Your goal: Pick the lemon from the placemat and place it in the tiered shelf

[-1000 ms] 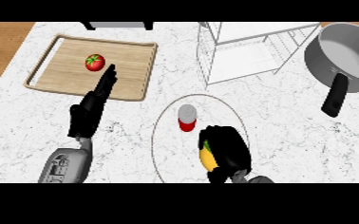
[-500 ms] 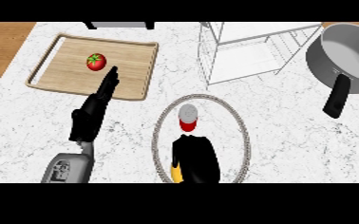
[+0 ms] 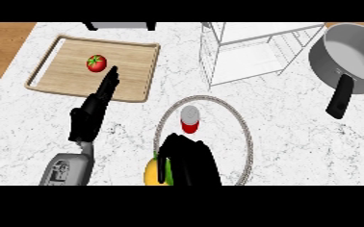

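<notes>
The white tiered shelf [image 3: 249,53] stood at upper right of the desk [image 3: 284,139]. On the round placemat [image 3: 245,139] at lower centre, the right hand [image 3: 186,161] had its fingers [image 3: 168,166] curled over the lemon [image 3: 155,172], which showed at their left.

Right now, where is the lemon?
In the head view, the lemon is at the placemat's lower left rim, at the left of the right hand's fingers, below the red can.
</notes>
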`<state>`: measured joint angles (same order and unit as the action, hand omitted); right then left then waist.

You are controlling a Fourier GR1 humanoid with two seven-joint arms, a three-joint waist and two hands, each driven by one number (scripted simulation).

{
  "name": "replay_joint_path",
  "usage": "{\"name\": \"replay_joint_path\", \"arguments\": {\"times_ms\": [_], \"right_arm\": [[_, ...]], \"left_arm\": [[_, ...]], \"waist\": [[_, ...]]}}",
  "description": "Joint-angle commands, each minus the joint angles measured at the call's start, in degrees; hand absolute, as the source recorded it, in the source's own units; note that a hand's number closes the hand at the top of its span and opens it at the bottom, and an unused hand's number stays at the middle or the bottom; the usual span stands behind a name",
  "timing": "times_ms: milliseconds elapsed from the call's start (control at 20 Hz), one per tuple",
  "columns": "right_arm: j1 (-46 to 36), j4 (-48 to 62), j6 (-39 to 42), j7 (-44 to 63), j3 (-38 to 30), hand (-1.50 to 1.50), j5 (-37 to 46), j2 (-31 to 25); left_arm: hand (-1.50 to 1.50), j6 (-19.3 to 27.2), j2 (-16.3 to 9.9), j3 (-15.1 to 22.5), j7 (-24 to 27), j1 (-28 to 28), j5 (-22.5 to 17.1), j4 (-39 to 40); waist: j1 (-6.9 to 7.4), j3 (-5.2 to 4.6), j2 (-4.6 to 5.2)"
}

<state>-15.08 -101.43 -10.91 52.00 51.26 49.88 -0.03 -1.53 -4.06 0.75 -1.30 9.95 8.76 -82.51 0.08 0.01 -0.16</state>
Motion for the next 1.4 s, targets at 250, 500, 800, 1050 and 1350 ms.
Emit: {"name": "replay_joint_path", "arguments": {"times_ms": [250, 500, 800, 1050, 1350], "right_arm": [[-7.1, -17.3, 4.2, 13.0, -2.8, 1.50, 7.3, 0.0], [-15.0, -20.0, 10.0, 21.4, -5.8, 1.50, 13.1, 0.0], [-22.8, -21.4, 15.1, 22.4, -15.0, 1.50, 15.2, 0.0], [-30.5, -17.7, 20.8, 19.2, -25.8, 1.50, 13.3, 0.0], [-35.1, -14.0, 22.3, 16.3, -32.5, 1.50, 13.2, 0.0]], "left_arm": [[0.00, -0.7, -0.4, -0.2, 0.9, -2.9, -0.4, -1.4], [0.00, -0.8, -0.6, 0.0, -2.5, 0.1, -0.2, -3.3], [0.00, -0.1, -0.2, 0.7, -2.1, -1.9, 0.5, -4.6], [0.00, -1.1, 0.1, 1.0, -3.4, -1.8, -0.2, -4.9], [0.00, -0.2, 0.4, 0.5, -2.1, 0.2, 0.5, -2.2]], "waist": [[-0.11, -0.04, -0.07], [-0.13, -0.08, -0.16], [0.21, -0.08, -0.21], [0.18, -0.08, -0.08], [-0.07, -0.06, 0.01]]}}
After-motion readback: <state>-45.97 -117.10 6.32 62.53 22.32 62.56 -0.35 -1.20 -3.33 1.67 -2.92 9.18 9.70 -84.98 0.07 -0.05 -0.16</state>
